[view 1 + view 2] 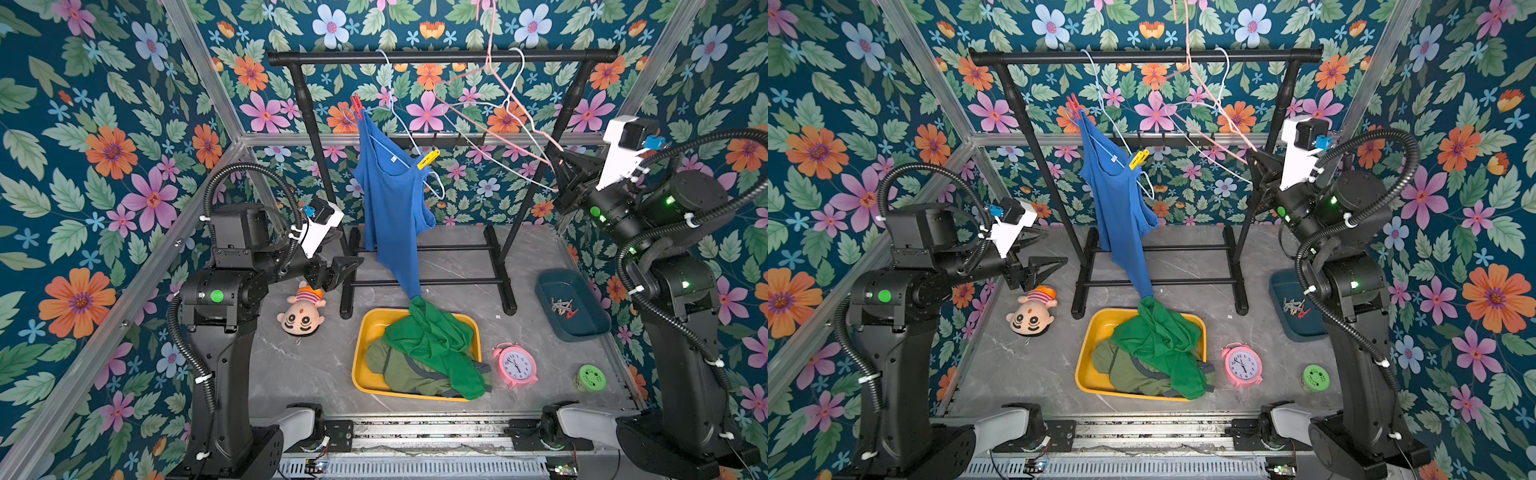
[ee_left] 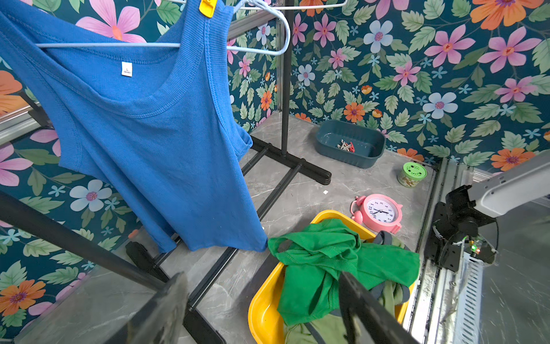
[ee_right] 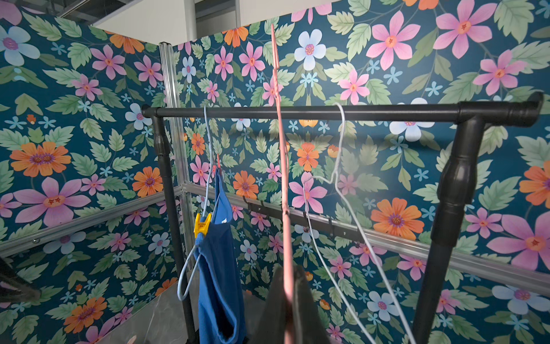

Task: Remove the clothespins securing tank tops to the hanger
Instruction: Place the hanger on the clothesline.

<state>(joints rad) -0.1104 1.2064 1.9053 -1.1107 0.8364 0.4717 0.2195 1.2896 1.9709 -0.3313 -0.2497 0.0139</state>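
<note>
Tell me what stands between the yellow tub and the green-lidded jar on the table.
The pink alarm clock stands there; both top views show it.

Barred across the far side by the black rack (image 1: pixel 440 57) and its floor rails, with the blue tank top (image 1: pixel 392 208) hanging down the middle to the heaped yellow tub (image 1: pixel 358 361) and the pink hanger (image 3: pixel 280 149) slanting through the gap on the right. Open over bare tabletop at near left, between the plush doll (image 1: pixel 300 318) and the tub, and on the right between the clock (image 1: pixel 515 365) and the teal bin (image 1: pixel 582 331).
</note>
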